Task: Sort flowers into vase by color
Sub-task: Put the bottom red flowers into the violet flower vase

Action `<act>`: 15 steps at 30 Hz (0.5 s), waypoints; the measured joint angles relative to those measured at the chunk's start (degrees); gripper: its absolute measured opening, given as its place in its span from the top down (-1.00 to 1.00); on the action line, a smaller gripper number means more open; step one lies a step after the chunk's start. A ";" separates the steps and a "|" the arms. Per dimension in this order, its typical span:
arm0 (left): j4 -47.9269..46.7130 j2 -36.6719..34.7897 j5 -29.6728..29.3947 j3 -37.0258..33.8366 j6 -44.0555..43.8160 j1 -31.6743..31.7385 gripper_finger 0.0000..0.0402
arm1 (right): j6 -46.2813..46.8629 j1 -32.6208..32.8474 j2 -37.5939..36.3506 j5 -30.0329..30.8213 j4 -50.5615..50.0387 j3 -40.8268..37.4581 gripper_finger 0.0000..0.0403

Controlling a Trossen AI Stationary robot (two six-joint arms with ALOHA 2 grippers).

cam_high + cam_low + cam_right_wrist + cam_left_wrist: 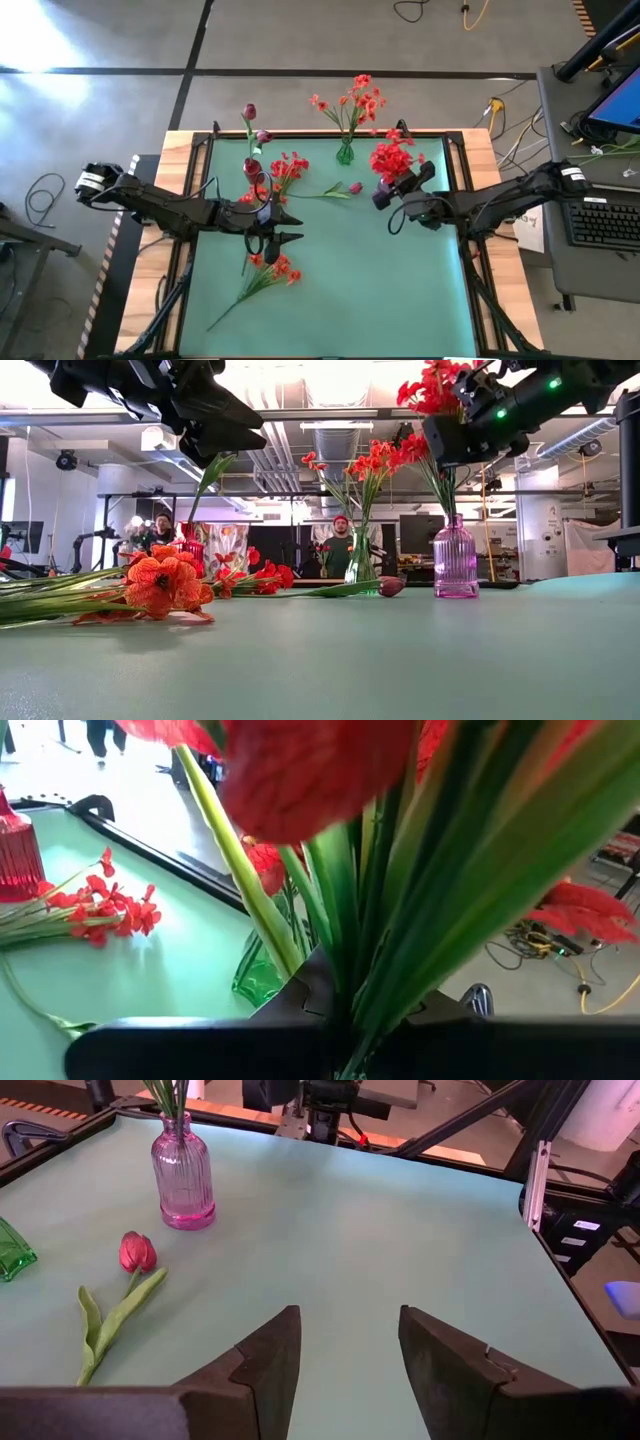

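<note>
My right gripper (382,196) is shut on a bright red cluster (392,158) above the pink ribbed vase (455,560). The green vase (345,152) holds orange-red sprays, and the red vase (253,170) holds dark magenta buds. One magenta bud stem (338,190) lies flat mid-table, and red flowers (288,168) lie beside the red vase. An orange-red spray (265,272) lies nearer the front. My left gripper (292,228) hangs open over the mat between that spray and the red flowers, touching nothing. My right gripper pinches the red cluster's green stalks (350,920) between its two fingers, below the blossoms, coming roughly level from the table's right. The bunch stands upright. Its lower stalks (441,488) run down into the pink vase's neck.
A green mat (400,290) covers the table, with bare room at its near right part. Black frame rails (470,250) run along both sides. A keyboard and screen stand right of the table. People show in the room behind in the low view.
</note>
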 joint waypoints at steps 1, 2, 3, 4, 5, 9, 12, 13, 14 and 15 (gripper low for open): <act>0.00 -0.02 0.00 0.00 0.00 0.00 0.21 | 0.32 0.00 -0.16 0.02 0.01 -0.02 0.94; 0.00 0.00 0.00 0.00 0.00 0.00 0.21 | 0.45 0.00 -0.50 -0.02 0.01 -0.02 0.94; 0.00 0.00 0.00 0.00 0.00 0.01 0.21 | 0.45 0.00 -0.87 -0.05 0.00 -0.03 0.94; 0.00 0.00 0.00 0.00 0.00 0.01 0.21 | 0.45 0.00 -1.20 -0.04 0.14 -0.04 0.93; -0.01 -0.01 0.00 0.00 0.00 0.00 0.21 | 0.45 0.00 -1.64 -0.06 0.16 -0.04 0.92; -0.21 -0.01 0.00 0.00 0.00 -0.01 0.21 | 1.01 0.00 -3.46 -0.09 -0.20 -0.04 0.79; -0.57 -0.01 0.00 0.00 0.00 0.01 0.21 | 2.32 0.00 -5.16 -0.07 -1.00 -0.04 0.65; -0.57 0.00 0.00 0.00 0.00 0.01 0.21 | 2.92 0.00 -5.76 -0.07 -1.44 -0.04 0.60; -0.57 -0.02 0.00 0.00 0.00 0.01 0.21 | 3.52 0.00 -6.36 -0.08 -1.89 -0.04 0.55; -0.58 -0.01 0.00 0.00 0.00 0.01 0.21 | 4.14 0.00 -6.99 -0.09 -2.31 -0.04 0.51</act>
